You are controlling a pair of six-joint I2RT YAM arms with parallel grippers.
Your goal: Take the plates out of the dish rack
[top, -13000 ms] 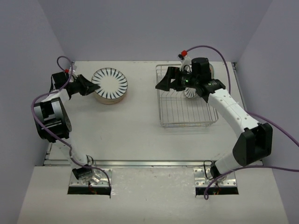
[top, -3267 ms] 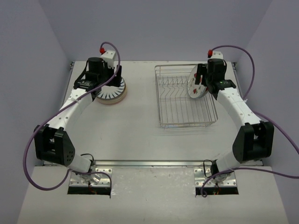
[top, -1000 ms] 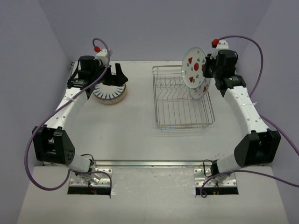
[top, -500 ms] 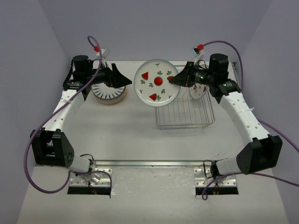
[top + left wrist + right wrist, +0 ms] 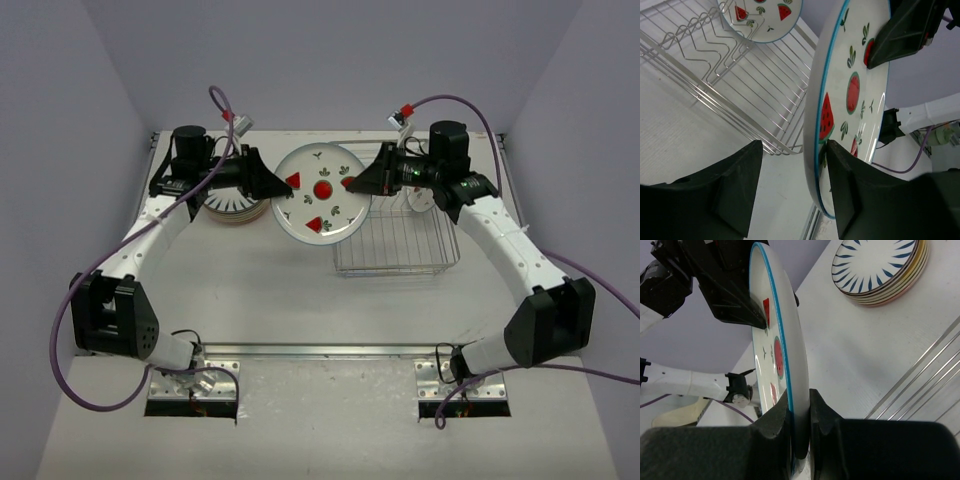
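Observation:
A white plate with red-and-green fruit marks (image 5: 322,193) hangs tilted, face up, in the air between the dish rack (image 5: 400,255) and the stack of plates (image 5: 232,205). My right gripper (image 5: 362,183) is shut on its right rim (image 5: 785,355), fingers pressed on both faces (image 5: 799,410). My left gripper (image 5: 283,188) straddles the opposite rim (image 5: 850,95). Its jaws (image 5: 795,150) are open: one finger lies against the patterned face, the other stands clear of the back. A second fruit-marked plate (image 5: 424,197) stands in the rack (image 5: 762,15).
The stack at the back left is topped by a blue-striped plate (image 5: 880,267). The wire rack (image 5: 740,100) sits at the back right, close under the held plate. Grey walls close in the table on three sides.
My right arm swung the fruit-marked plate up out of the rack and leftward. My left gripper moved right from the stack to its rim, and its jaws opened and have begun to close around it.

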